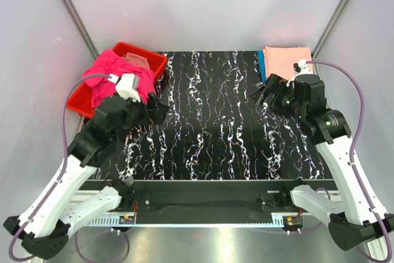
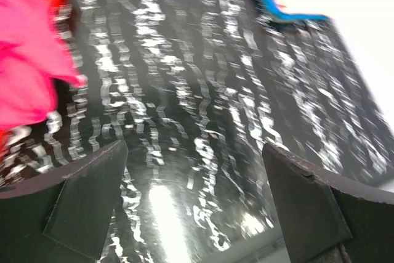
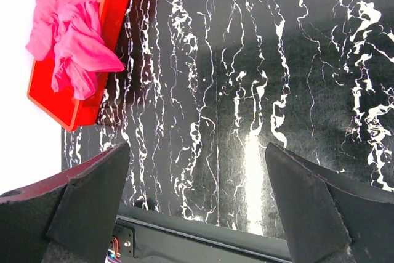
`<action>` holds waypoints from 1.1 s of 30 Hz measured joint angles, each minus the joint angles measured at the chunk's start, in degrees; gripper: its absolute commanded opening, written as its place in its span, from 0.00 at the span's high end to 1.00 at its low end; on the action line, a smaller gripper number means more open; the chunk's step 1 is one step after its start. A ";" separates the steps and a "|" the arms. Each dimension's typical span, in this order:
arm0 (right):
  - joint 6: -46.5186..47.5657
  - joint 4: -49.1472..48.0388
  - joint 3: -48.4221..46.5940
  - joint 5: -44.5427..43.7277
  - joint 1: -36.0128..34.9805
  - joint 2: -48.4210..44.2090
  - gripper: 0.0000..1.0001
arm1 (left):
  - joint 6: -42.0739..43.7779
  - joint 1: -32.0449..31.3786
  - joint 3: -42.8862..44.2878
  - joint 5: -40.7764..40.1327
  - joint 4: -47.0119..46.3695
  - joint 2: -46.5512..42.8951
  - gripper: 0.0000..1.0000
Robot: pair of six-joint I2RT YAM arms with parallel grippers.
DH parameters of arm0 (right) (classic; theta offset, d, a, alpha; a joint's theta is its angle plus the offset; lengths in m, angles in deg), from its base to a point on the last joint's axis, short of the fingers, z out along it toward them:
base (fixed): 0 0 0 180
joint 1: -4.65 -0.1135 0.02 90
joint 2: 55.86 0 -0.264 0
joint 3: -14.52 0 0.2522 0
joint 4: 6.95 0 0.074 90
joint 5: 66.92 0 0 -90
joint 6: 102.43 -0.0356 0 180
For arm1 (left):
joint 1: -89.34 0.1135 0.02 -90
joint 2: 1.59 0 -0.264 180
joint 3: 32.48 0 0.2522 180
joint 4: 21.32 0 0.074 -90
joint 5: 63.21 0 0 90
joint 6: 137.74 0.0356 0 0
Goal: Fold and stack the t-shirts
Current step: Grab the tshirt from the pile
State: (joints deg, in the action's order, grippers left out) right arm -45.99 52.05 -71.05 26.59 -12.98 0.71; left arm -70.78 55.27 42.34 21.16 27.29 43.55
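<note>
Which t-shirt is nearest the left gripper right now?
The crumpled hot pink cloth t-shirt in the red plastic tray, just beside the left gripper; the folded salmon-peach t-shirt and teal-blue t-shirt lie at far right.

Tabletop [image 1: 209, 121]: black, veined white like marble, with a glare patch toward the near edge. Far-left corner: red tray [image 1: 138, 48], set at an angle, its outer side reaching past the black edge; hot pink t-shirt [image 1: 114, 72] heaped in it. Far-right corner: folded salmon-peach t-shirt [image 1: 288, 61] lying flat on a teal-blue t-shirt [image 1: 261, 66], only the teal left edge showing.
</note>
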 measured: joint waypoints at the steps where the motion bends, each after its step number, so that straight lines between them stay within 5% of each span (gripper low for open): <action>1: -0.09 0.02 0.00 -0.02 0.00 -0.26 0.00 | -0.39 -0.02 0.09 -2.27 0.07 0.83 0.01; 6: -0.39 0.00 0.07 0.07 0.00 -0.90 0.00 | -2.40 5.44 5.22 -9.60 1.11 11.56 0.01; 15: -0.13 -4.00 5.29 5.25 0.00 -3.85 0.00 | -6.60 30.47 18.82 -8.74 -2.38 39.85 0.12; 23: 1.81 -7.10 6.16 7.82 0.00 -5.09 0.00 | -5.86 32.87 24.20 -6.23 -2.73 59.36 0.16; 26: 2.99 -7.58 6.12 7.72 0.00 -5.18 0.00 | -4.55 32.83 26.58 -3.76 -2.71 62.64 0.33; 27: 3.32 -7.67 6.12 7.67 0.00 -5.14 0.00 | -4.15 32.83 27.87 -3.26 -2.64 63.58 0.60; 28: 3.56 -7.67 6.05 7.63 0.00 -5.05 0.00 | -3.87 32.83 29.29 -2.64 -2.49 64.30 0.69; 32: 3.82 -7.74 5.73 7.61 0.00 -4.70 0.00 | -1.92 32.85 34.27 -1.05 -1.27 64.83 1.00; 33: 3.80 -7.74 5.73 7.61 0.00 -4.70 0.00 | -1.36 32.85 35.47 -0.61 -1.29 64.46 1.00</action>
State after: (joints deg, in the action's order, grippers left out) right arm -42.19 44.31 -65.33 34.19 -12.98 -3.99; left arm -72.14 88.13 77.81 20.55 26.00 108.01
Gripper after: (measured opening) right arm 0.994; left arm 0.051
